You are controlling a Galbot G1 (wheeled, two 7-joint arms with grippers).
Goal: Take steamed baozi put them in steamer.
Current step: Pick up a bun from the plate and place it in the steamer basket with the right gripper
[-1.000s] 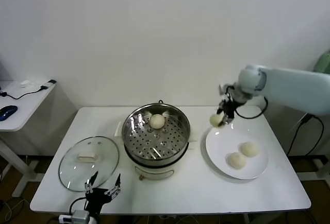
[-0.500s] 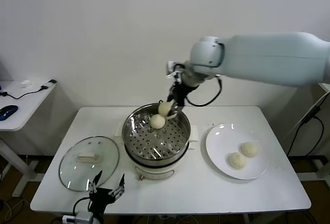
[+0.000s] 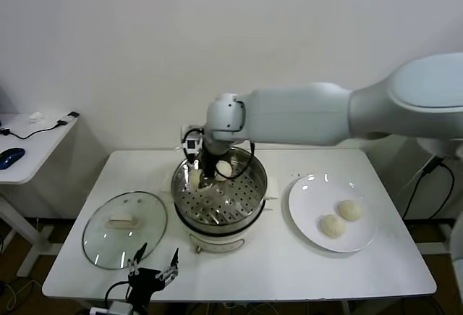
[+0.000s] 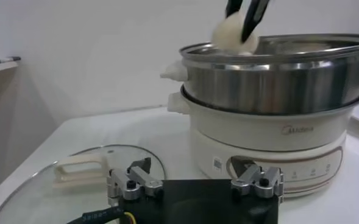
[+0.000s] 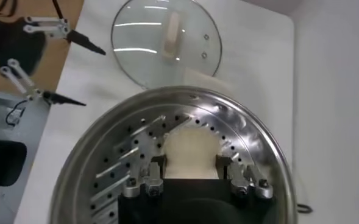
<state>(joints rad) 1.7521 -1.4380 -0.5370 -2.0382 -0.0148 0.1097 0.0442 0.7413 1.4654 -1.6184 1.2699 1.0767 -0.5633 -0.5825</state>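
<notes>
The steel steamer [image 3: 233, 212] stands mid-table on its white base. My right gripper [image 3: 199, 177] reaches into its left side, shut on one steamed baozi [image 3: 193, 178], low over the perforated tray. In the right wrist view that baozi [image 5: 191, 151] sits squeezed between the fingers of my right gripper [image 5: 191, 163] above the tray [image 5: 127, 164]. A second baozi [image 3: 225, 168] lies at the back of the tray. Two more baozi [image 3: 350, 210] [image 3: 332, 225] rest on the white plate [image 3: 307, 198]. My left gripper [image 3: 154, 275] waits open near the table's front edge, holding nothing.
The glass lid [image 3: 124, 229] with a cream handle lies flat to the left of the steamer, just beyond my left gripper. In the left wrist view the steamer [image 4: 270, 79] rises close ahead and the lid [image 4: 75, 176] lies beside it. A side desk [image 3: 29, 148] stands far left.
My right arm swung left from above the plate, carrying the baozi across the steamer, and lowered it into the tray's left side. The left gripper barely shifted.
</notes>
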